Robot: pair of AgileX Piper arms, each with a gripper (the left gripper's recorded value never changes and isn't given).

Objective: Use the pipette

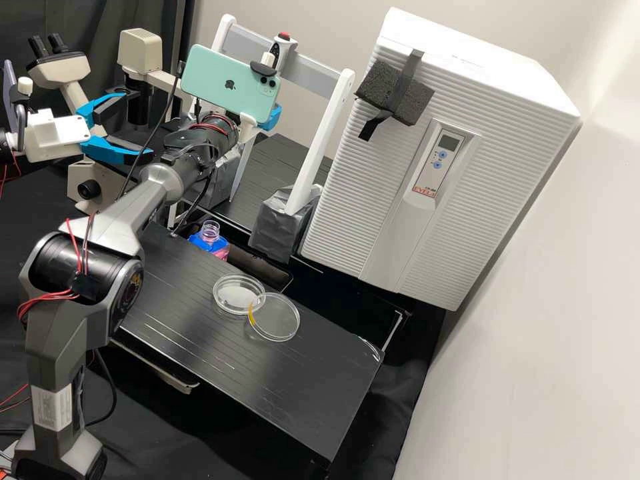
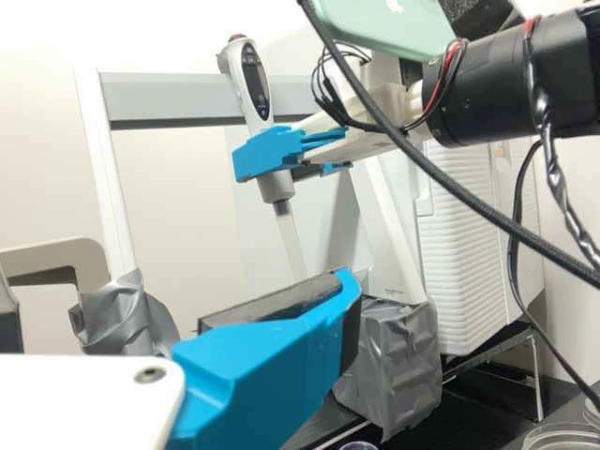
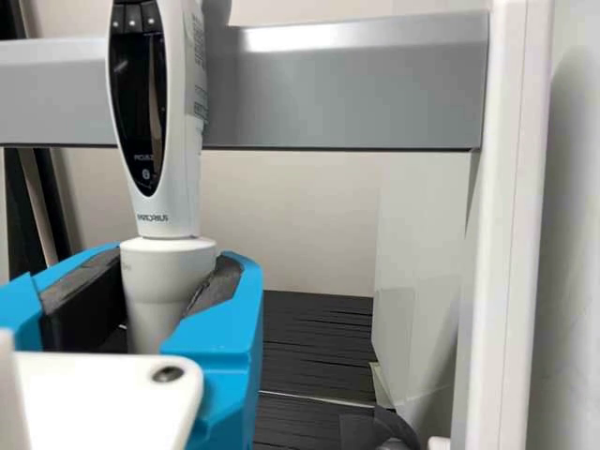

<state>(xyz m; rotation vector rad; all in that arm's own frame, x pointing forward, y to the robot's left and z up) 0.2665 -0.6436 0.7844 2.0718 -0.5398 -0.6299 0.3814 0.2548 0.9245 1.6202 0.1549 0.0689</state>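
Note:
The white pipette hangs upright on the white rack at the back of the bench. My right gripper is shut on the pipette's lower body, a blue finger on each side. The left wrist view shows that hold from the side, with the pipette and right gripper at mid-height. My left gripper stands open at the far left, well apart from the pipette and holding nothing. One of its fingers is close to the camera. A petri dish and its lid lie on the black tray.
A small bottle with blue and pink contents stands at the tray's back edge. A large white ribbed machine fills the right side. A microscope sits behind the left gripper. A green phone is mounted on the right arm.

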